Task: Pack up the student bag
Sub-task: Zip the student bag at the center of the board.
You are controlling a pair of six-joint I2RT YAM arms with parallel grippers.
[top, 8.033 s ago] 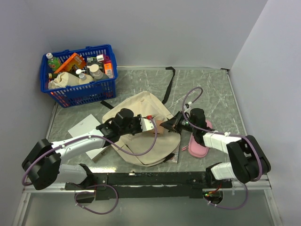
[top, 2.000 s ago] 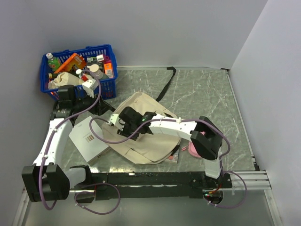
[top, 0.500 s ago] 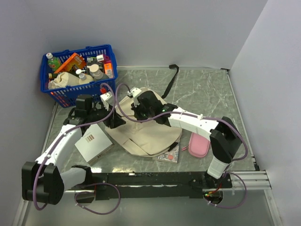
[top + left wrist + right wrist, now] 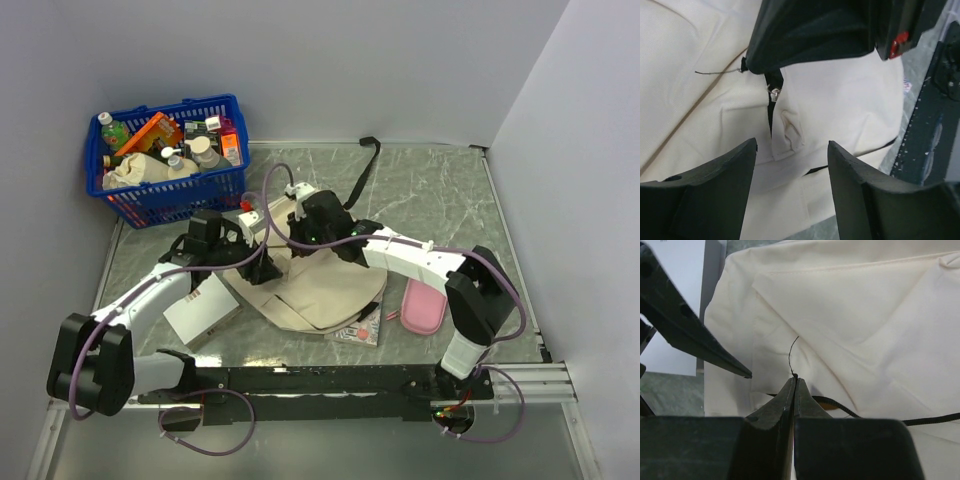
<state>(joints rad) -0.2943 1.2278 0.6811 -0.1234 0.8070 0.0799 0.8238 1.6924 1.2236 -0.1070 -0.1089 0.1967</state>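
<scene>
The student bag (image 4: 325, 290) lies flat mid-table, cream fabric with a black strap (image 4: 358, 175) trailing toward the back. My right gripper (image 4: 287, 243) is over the bag's upper left part. In the right wrist view its jaws (image 4: 794, 379) are shut on a thin black cord (image 4: 791, 355) that pokes out past the tips above the cream cloth (image 4: 865, 315). My left gripper (image 4: 263, 271) hangs open just left of it. In the left wrist view its fingers (image 4: 792, 145) straddle a fold of cloth near the bag's zip pull (image 4: 774, 92) without touching the fabric.
A blue basket (image 4: 215, 105) of bottles and packets stands at the back left. A white box (image 4: 200, 312) lies left of the bag, under my left arm. A pink pouch (image 4: 424, 306) sits to the bag's right. A booklet (image 4: 360, 330) sticks out from under the bag's near edge.
My left gripper has moved right from beside the white box onto the bag's left edge. The right gripper stays shut and has moved across the bag.
</scene>
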